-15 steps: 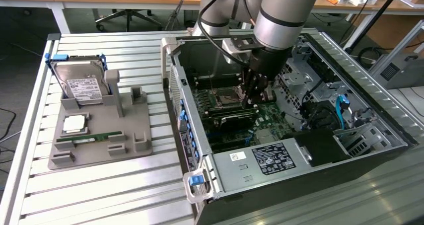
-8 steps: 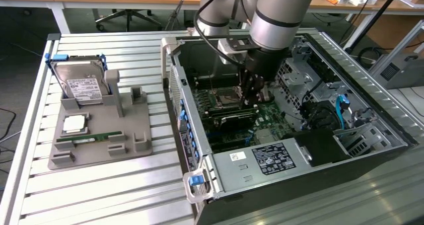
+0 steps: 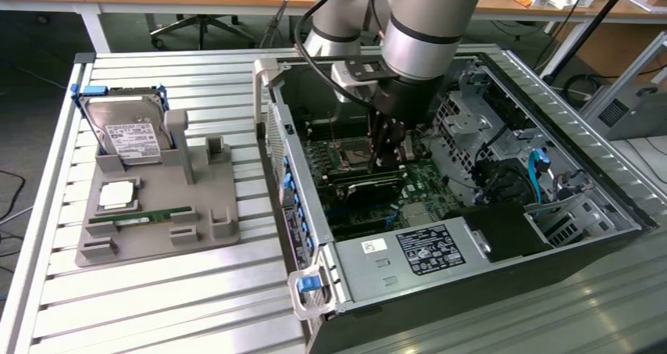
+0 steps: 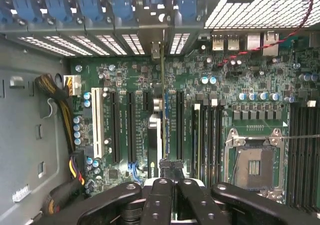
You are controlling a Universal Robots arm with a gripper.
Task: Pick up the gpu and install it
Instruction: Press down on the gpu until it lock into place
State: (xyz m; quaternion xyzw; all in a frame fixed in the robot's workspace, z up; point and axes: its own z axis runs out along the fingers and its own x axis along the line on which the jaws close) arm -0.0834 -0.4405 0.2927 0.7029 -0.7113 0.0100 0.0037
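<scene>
Wrist view shows the black tool shut and empty at the top edge of the gpu, a thin flat dark circuit card seen edge-on, so it looks like a narrow line. The tool's fingers are pressed close together, with no card between them. The card stands upright over one of the long black slots on the big green motherboard. Its far end, with the silvery metal strip, reaches up to the row of slotted metal covers at the back wall of the case. I cannot tell if the card's bottom edge is already pushed all the way into the slot.

From the exterior view, the tool is down inside the open black computer case, just above the motherboard, with the grey robot arm reaching down from above.

So the picking up looks done. The card is off its holder and inside the case, at the slot. What seems left is at most to seat it fully.

Beside the case, on the exterior view's left, a grey plastic holder sits on the ribbed metal counter. It carries a silver hard drive with a white label and a narrow green memory stick.
</scene>
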